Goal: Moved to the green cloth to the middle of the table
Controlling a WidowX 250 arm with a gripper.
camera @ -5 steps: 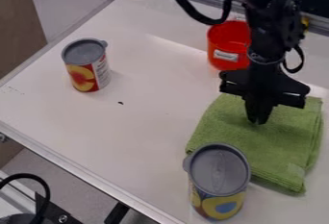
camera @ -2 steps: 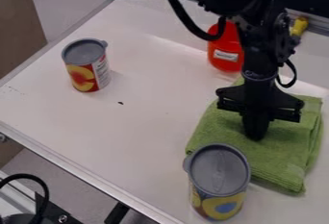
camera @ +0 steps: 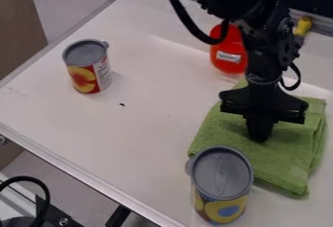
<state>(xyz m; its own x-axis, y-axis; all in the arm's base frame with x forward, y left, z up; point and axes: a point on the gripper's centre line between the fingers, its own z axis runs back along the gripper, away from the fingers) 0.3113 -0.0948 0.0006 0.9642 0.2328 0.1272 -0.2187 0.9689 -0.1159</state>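
My black gripper (camera: 259,137) hangs down over the upper middle of the green cloth (camera: 286,155), its tips at or just above the fabric. Folded into a thick pad, the cloth lies flat on the right side of the white table (camera: 143,128). The arm covers part of the cloth's far edge. Whether the fingertips hold any fabric cannot be told.
A can with a grey lid (camera: 222,184) stands against the cloth's near left corner. Another can (camera: 87,66) is at the upper left. Behind the arm are a red container (camera: 228,58) and a yellow object (camera: 302,26).
The gripper has moved slightly toward the camera and down onto the cloth, uncovering the yellow object behind. Cloth and cans have kept their places.
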